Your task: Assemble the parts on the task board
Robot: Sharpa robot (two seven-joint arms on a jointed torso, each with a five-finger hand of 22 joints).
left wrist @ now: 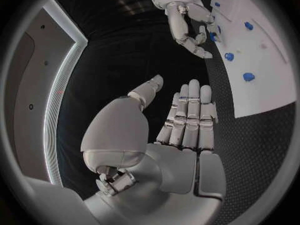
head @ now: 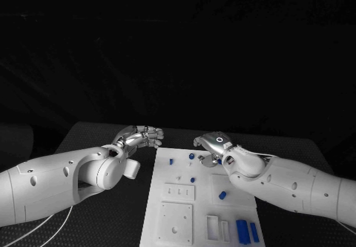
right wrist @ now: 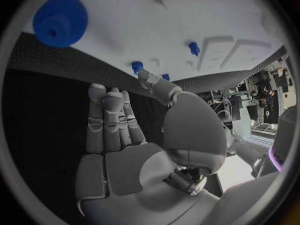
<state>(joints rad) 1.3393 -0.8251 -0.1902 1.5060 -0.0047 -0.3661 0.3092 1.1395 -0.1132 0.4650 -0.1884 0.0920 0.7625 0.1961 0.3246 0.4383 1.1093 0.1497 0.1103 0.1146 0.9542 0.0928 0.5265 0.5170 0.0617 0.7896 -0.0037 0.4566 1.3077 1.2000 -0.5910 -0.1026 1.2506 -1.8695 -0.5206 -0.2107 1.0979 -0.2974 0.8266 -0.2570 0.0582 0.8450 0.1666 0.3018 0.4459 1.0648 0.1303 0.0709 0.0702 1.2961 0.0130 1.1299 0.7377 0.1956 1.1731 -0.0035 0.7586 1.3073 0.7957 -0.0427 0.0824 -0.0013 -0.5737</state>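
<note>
White forearms fill the near corners, each ending in a silver robot hand at the far end of the board [head: 171, 226]. Left robot hand [head: 139, 137] hovers over the black bench [head: 96, 136] just beside the board's far left corner; its wrist view shows the fingers [left wrist: 190, 115] straight and side by side, thumb apart, nothing held. Right robot hand [head: 213, 146] hangs over the board's far edge; its wrist view likewise shows extended fingers [right wrist: 109, 120] and a bare palm, so it too is empty and fairly wide. Loose blue parts lie scattered on the board: a gear [right wrist: 60, 20] close by the right robot hand, small pegs [head: 171, 161] between the two robot hands, another peg [head: 223, 195] nearer the robot, and two long bars [head: 243, 231] in the near right corner beside recessed sockets. Such placement suggests the right robot hand is poised to pick the nearest part, the left standing clear; assembly appears barely begun.
</note>
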